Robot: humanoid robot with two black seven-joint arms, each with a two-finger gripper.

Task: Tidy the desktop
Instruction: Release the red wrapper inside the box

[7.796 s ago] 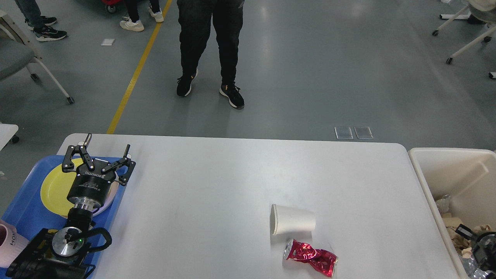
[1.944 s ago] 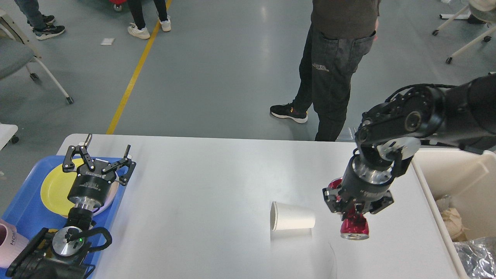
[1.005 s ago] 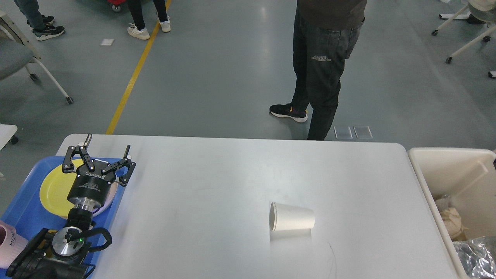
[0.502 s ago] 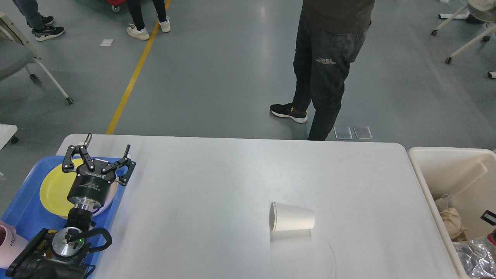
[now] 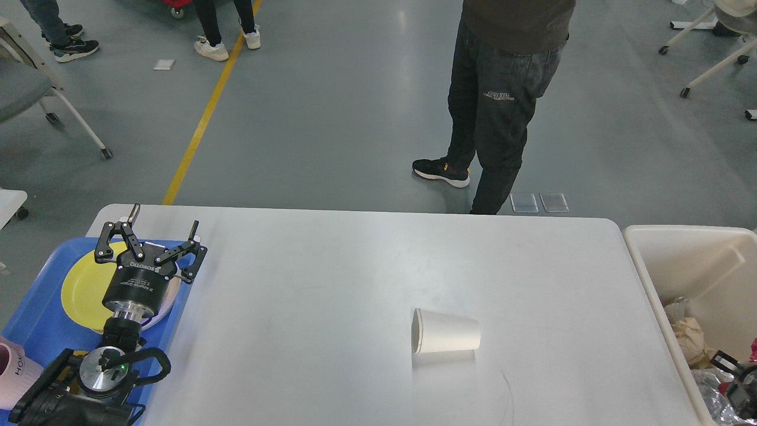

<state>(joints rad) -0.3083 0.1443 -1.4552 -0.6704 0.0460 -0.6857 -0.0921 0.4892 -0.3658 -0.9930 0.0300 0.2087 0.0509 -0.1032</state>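
Observation:
The white desktop (image 5: pixel 331 284) holds one white paper cup (image 5: pixel 446 338), lying on its side right of centre with its mouth to the left. My left gripper (image 5: pixel 165 216) is open and empty, hovering over the right edge of the blue tray (image 5: pixel 35 319) at the table's left end. Only a small dark part of my right gripper (image 5: pixel 736 383) shows at the lower right edge, over the cream bin (image 5: pixel 692 260); its fingers cannot be told apart. A sliver of red (image 5: pixel 754 348) shows beside it at the frame's edge.
The blue tray carries a yellow plate (image 5: pixel 83 284) and a pink cup (image 5: pixel 12 370). The bin holds crumpled paper (image 5: pixel 686 340) and foil (image 5: pixel 712 390). A person (image 5: pixel 502 106) stands just beyond the table's far edge. A chair (image 5: pixel 23 89) stands far left.
The crushed red can has left the table: my right gripper lifted it toward the bin, went out of view, and now shows low over the bin. The left arm has not moved.

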